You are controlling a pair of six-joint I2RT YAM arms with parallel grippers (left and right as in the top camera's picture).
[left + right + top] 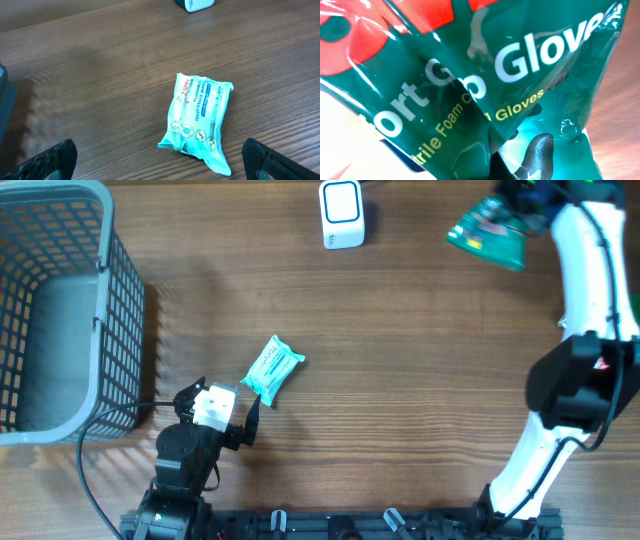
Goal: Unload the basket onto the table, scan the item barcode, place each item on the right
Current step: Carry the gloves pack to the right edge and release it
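Far left: one grey mesh basket (122, 340). Beside it, left jaws spread wide and empty. Just ahead of them on the desk (400, 380), one wipes packet (272, 368), long axis diagonal, pointing away up-right. Far edge, centre: one white scanner (342, 215). To its right, near but apart, one green glove packet (487, 233), clamped in the right jaws. Judged the item to scan, with the right arm nearer.
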